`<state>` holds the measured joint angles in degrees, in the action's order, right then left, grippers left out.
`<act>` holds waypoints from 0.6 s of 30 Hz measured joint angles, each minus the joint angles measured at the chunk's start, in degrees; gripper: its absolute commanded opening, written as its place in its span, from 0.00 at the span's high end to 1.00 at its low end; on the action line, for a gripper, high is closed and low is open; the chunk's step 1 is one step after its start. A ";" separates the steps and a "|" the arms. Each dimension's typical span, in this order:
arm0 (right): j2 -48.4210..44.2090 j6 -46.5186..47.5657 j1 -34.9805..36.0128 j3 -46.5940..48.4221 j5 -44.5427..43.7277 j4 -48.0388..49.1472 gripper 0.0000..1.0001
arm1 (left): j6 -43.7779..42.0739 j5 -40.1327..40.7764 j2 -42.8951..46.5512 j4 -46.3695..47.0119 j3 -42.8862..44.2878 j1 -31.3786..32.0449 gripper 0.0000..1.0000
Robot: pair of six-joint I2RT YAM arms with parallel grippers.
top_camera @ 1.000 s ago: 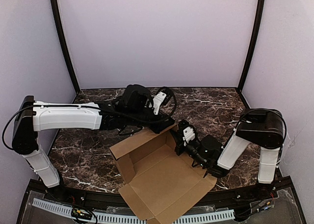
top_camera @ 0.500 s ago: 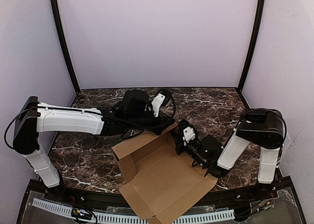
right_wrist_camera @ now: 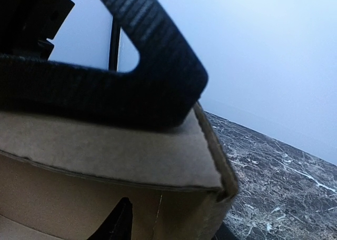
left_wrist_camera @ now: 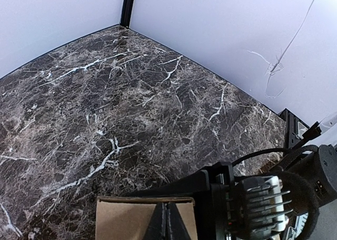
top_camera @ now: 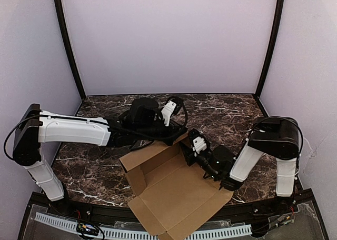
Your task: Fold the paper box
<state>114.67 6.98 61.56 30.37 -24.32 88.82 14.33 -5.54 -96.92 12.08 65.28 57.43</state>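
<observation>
Here we are above the marble table point(top_camera: 231, 113), and the paper box point(top_camera: 176, 192) lies on the table's near half, about midway across and turned at an angle. It is plain brown cardboard, open on top, with its near flaps spread flat toward the table's front edge and its far panels lifted. The left gripper point(top_camera: 178, 136) reaches in from the table's left side to about its centre, right at the box's far corner. From the left wrist its fingers point(left_wrist_camera: 160, 225) are pressed tight together with a cardboard flap showing behind them. No card shows between the tips, so whether they pinch anything cannot be told from here. The right gripper point(top_camera: 186, 149) comes in low from the table's right side and meets the same far corner from the other side. In the right wrist view the left gripper point(right_wrist_camera: 121, 87) lies across the top of the cardboard wall and the right gripper's own two fingertips show at the bottom edge, either side of the box's corner. The jaws are apart, with the box's wall between them.
</observation>
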 measured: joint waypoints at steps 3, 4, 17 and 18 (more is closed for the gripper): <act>1.79 0.48 -0.04 0.94 -0.70 0.24 0.61 | 0.02 0.00 0.09 -0.13 0.00 0.00 0.99; 2.49 0.48 -0.11 1.14 -0.87 0.26 0.61 | 0.00 0.00 0.11 -0.24 0.00 0.02 0.99; 6.03 -0.81 -0.50 1.25 -1.70 0.39 0.77 | 0.00 0.02 0.26 -1.01 0.15 0.02 0.99; 6.40 -0.98 -0.52 1.27 -1.73 0.37 0.83 | 0.02 0.02 0.26 -1.11 0.20 0.02 0.99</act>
<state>121.08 6.00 61.04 31.64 -26.04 89.19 14.35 -5.52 -96.66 10.96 65.47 57.45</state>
